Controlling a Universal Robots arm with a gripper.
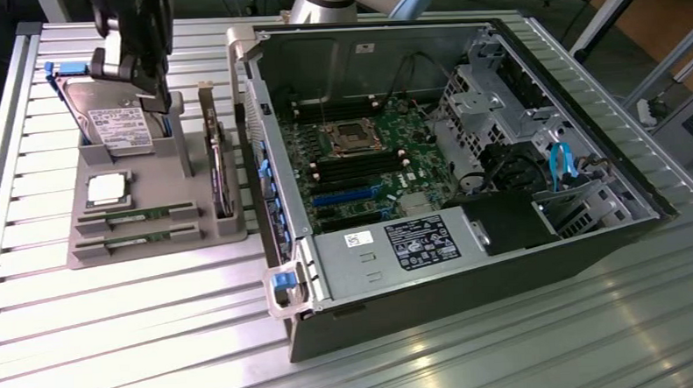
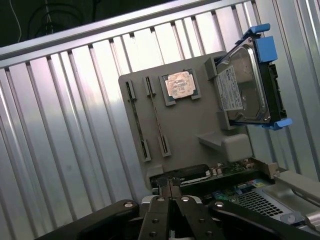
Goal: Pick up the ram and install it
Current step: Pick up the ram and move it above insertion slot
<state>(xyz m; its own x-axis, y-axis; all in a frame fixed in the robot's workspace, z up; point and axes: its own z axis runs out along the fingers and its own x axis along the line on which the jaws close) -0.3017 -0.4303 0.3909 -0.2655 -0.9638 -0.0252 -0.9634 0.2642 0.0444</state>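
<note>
Tool [image 2: 170,189] closed, empty, above gray fixture [image 2: 200,120]

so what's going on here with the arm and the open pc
A robot arm is working next to an open computer case on a metal table. Its claw is shut, looks empty, and hangs over the grey parts tray, close to the hard drive. The ram and the second stick both lie in their slots on the tray, so nothing has been picked up yet.
</note>
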